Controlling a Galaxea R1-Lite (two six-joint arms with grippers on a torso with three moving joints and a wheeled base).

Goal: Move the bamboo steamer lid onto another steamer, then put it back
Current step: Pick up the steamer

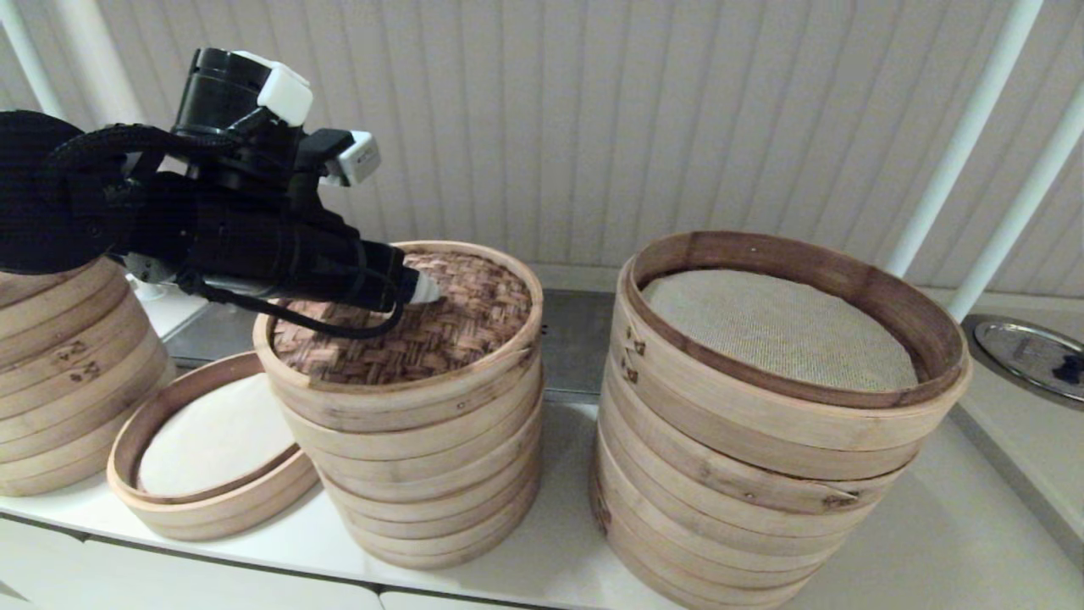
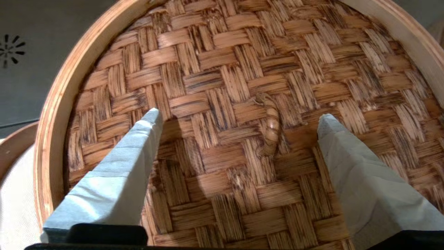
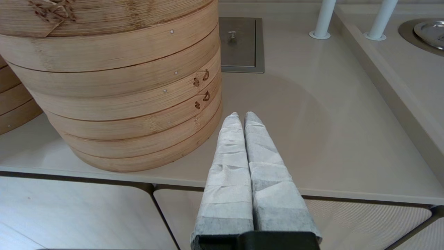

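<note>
The lid at centre shows a pinkish-brown basket weave with a pale bamboo rim. The right stack has a dark brown inner rim and beige mesh liner. The worktop is off-white.

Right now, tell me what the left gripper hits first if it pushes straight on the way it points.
The left gripper, fingers open, points down at the bamboo steamer lid on the middle stack. It would likely meet the woven top first, with the loop handle between its fingers; depth is uncertain.
</note>
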